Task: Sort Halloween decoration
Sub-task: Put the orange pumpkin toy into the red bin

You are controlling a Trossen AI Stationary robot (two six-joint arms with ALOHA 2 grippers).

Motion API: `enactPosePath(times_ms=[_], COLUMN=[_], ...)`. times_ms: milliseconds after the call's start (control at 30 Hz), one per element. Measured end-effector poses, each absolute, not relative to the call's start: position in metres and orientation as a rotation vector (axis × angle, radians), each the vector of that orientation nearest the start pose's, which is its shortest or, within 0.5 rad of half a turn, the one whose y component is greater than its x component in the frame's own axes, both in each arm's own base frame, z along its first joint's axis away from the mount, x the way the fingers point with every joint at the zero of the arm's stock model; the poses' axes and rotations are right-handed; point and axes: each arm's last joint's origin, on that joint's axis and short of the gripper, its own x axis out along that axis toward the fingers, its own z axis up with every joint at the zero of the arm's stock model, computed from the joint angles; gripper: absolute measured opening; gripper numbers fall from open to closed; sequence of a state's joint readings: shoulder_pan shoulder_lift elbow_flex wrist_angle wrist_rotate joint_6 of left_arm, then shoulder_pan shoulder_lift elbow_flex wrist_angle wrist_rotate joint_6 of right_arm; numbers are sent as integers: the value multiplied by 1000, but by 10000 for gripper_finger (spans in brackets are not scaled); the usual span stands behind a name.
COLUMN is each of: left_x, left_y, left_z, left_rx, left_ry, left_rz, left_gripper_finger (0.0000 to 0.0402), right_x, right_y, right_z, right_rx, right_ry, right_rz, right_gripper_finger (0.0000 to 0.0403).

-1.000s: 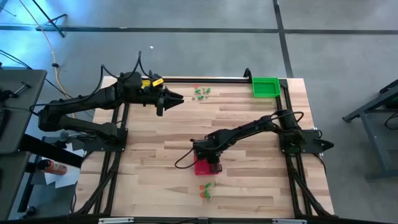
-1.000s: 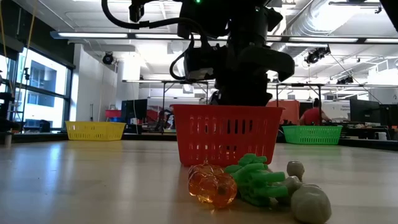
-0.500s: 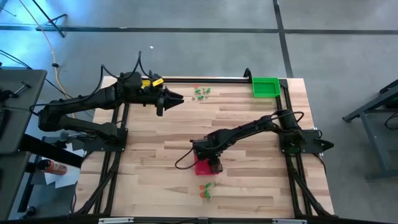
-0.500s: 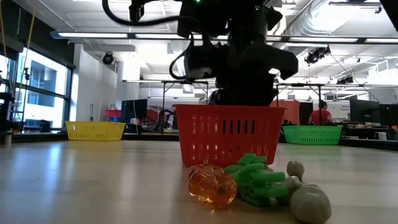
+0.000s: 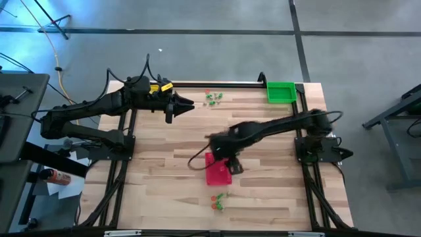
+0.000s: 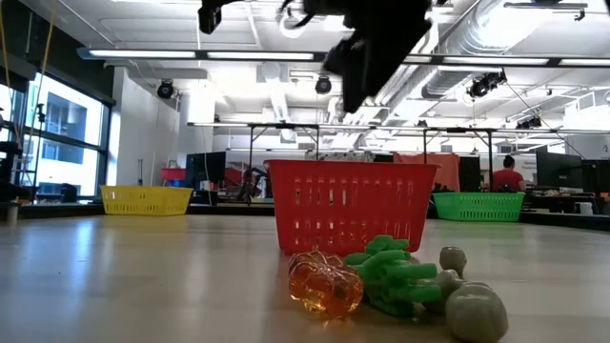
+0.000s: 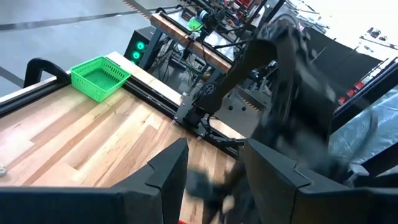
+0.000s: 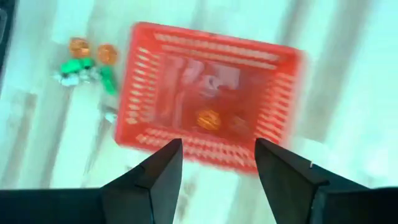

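**Right hand up over the red basket, fingers apart**

Here's the wooden table [image 5: 263, 125], both dark arms out over it. The left arm reaches along the far side, and the left hand [image 5: 187, 103] hangs above the boards with its fingers parted and nothing between them. It points toward a little scatter of green and red trinkets [image 5: 212, 98] lying just beyond its tips. Across at the far right corner sits the green basket [image 5: 281, 91], and the low view picks up the yellow basket [image 6: 146, 199] off on the far left.

Now to the middle: the red basket [image 5: 218, 173] stands upright on the table, and the right hand [image 5: 231, 164] is above it, blurred, raised clear of the rim. Its wrist view looks straight down with fingers [image 8: 152, 180] spread wide and empty, and inside the red basket lies an orange trinket [image 8: 208, 119] on the mesh floor, with other pale shapes I can't make out.

Just beside the basket, on the near side, a small heap waits: an orange pumpkin piece [image 6: 325, 283], a green piece [image 6: 393, 274] touching it, and a grey-white piece [image 6: 476, 310] alongside.
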State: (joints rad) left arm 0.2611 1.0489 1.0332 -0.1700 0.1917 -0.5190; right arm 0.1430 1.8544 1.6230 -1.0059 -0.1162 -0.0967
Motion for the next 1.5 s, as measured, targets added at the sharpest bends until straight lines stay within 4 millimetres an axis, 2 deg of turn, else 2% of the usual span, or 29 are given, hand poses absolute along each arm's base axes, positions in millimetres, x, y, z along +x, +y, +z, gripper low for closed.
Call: enactPosePath(times_ms=[200,367,500,667,800,1000,1200,1400,1500], left_x=[222,222,220,218,222,228,230,230,230], left_y=[53,51,51,50,39,5,-24,-32,-34], left_z=[370,366,356,350,354,356,342,337,336], left_rx=[-498,-467,-510,-547,-502,-385,-333,-327,-210], left_ry=[174,205,299,360,332,285,230,221,238], left_rz=[97,93,125,144,81,91,144,146,74], left_gripper_finger=[149,149,149,149,149,149,149,149,149], right_x=[313,267,247,247,255,259,259,259,259], right_y=[33,24,26,31,32,35,36,35,35], right_z=[308,318,320,330,339,348,348,347,347], right_rx=[17,206,341,372,336,246,199,199,197], right_ry=[1057,804,510,102,-86,-120,-114,-110,-105], right_rz=[24,-168,-237,-207,-167,-141,-141,-143,-143], right_gripper_finger=[197,197,197,197,197,197,197,197,197])
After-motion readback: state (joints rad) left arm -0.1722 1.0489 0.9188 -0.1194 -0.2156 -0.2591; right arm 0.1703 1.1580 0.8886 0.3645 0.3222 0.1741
